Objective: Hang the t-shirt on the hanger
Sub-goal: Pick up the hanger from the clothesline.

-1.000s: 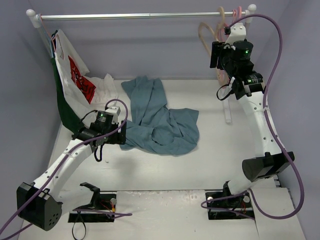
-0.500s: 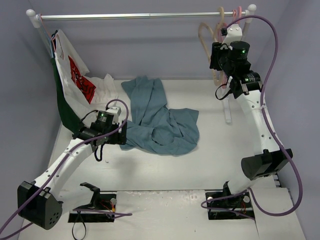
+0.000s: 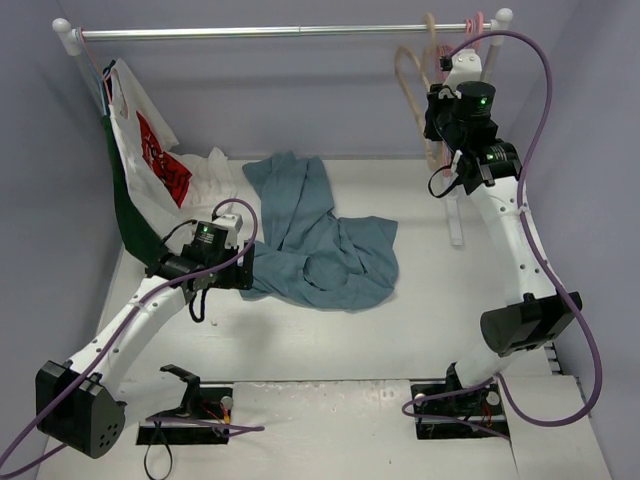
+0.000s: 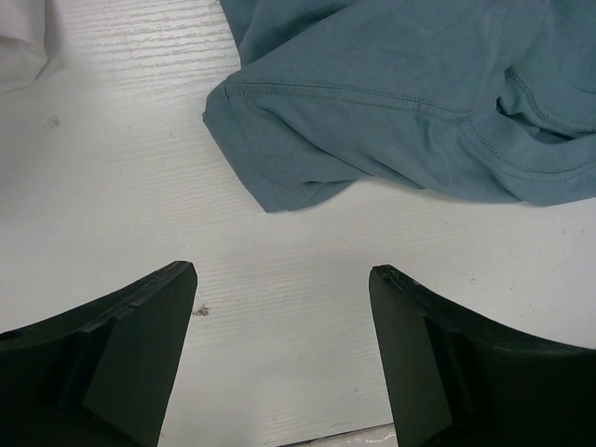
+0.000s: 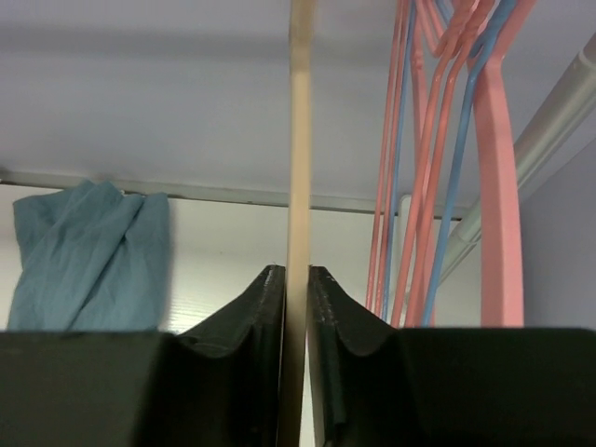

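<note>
The teal-blue t-shirt (image 3: 320, 235) lies crumpled on the white table (image 3: 420, 310). Its hemmed corner shows in the left wrist view (image 4: 372, 102). My left gripper (image 3: 243, 268) is open and empty, just short of that corner at the shirt's left edge; in its own view it (image 4: 284, 279) hovers over bare table. The beige hanger (image 3: 412, 85) hangs near the right end of the rail. My right gripper (image 3: 436, 112) is shut on the hanger, its jaws clamped on the beige bar (image 5: 299, 168) in the right wrist view, where the gripper (image 5: 297, 272) fills the lower frame.
A metal rail (image 3: 280, 33) spans the back. A white garment with red print (image 3: 150, 150) and a dark green garment (image 3: 128, 215) hang at its left end. Pink and blue hangers (image 5: 447, 140) hang just right of the beige one. Grey walls close in on both sides.
My right gripper has moved slightly to the left with the hanger held in it. The left arm and the t-shirt have stayed still.
</note>
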Controlling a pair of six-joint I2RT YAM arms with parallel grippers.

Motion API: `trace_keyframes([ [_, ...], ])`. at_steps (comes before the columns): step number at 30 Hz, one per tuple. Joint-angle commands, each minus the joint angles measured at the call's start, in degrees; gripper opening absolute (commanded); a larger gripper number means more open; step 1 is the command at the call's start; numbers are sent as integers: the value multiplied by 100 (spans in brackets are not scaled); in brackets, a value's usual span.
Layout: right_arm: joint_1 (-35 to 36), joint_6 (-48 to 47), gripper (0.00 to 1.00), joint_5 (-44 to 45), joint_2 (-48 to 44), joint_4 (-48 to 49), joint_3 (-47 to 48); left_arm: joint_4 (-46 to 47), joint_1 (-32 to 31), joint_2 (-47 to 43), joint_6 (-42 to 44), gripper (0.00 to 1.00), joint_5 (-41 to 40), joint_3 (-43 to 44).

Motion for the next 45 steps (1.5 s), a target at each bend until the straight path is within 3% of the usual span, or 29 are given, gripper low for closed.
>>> trace_keyframes([
  [1,-28,31,13,79,-86,470,420,77,27,13,55,76,18,272],
  [5,-28,-21,1,123,-191,628,412,77,27,21,55,76,9,281],
  [14,7,-92,0,-149,-868,831,70,59,27,4,55,76,0,281],
  [25,253,417,0,-956,-2203,23,-1703,-310,-26,100,-331,76,-105,790],
  [29,708,602,0,-976,-2905,-206,-2434,-468,-481,372,-866,75,-569,1045],
  [33,1202,646,0,-598,-3258,-408,-3006,-407,-1588,934,-1289,71,-1466,1256],
  [37,1255,708,0,-677,-3522,-470,-3384,-275,-2037,1611,-1605,66,-2001,1476],
  [41,1256,699,0,-545,-3812,-505,-3657,5,-2249,2147,-1974,54,-2293,1591],
  [45,1264,699,0,-492,-4023,-505,-3824,348,-2425,2552,-2160,52,-2478,1643],
])
